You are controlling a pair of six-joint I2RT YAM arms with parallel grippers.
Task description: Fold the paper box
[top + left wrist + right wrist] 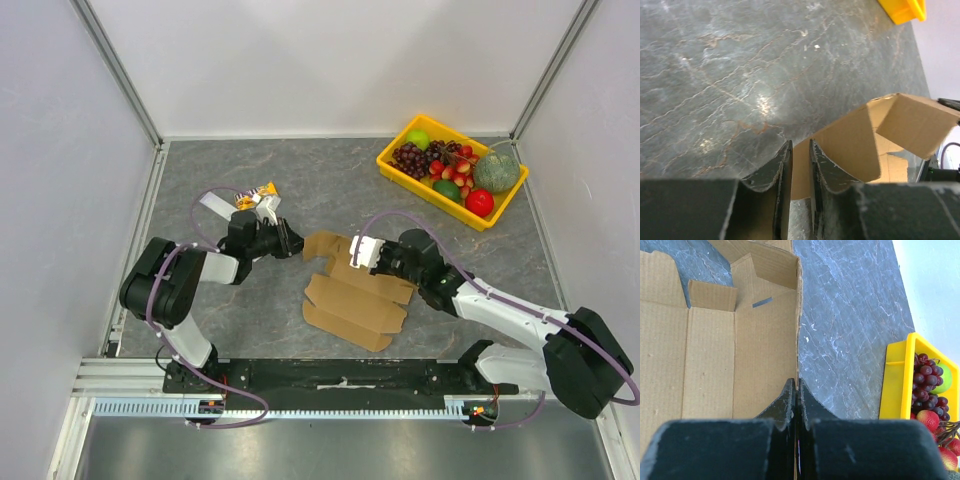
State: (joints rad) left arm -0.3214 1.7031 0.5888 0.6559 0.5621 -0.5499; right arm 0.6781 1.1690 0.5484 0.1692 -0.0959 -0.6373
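The paper box [355, 295] lies as a flat, creased brown cardboard sheet in the middle of the table, with some flaps raised. My right gripper [365, 252] is shut on its far right edge. In the right wrist view the fingertips [798, 382] meet on that raised edge of the box [710, 350]. My left gripper [290, 240] reaches the box's far left flap from the left. In the left wrist view its jaws [800, 145] stand narrowly apart, and a corner of the upright flap [850, 145] shows in the gap between them.
A yellow tray [420, 190] of fruit stands at the back right and also shows as a tray wall [895, 385] in the right wrist view. A small orange and white packet [257, 195] lies just behind my left gripper. White walls close the table on three sides.
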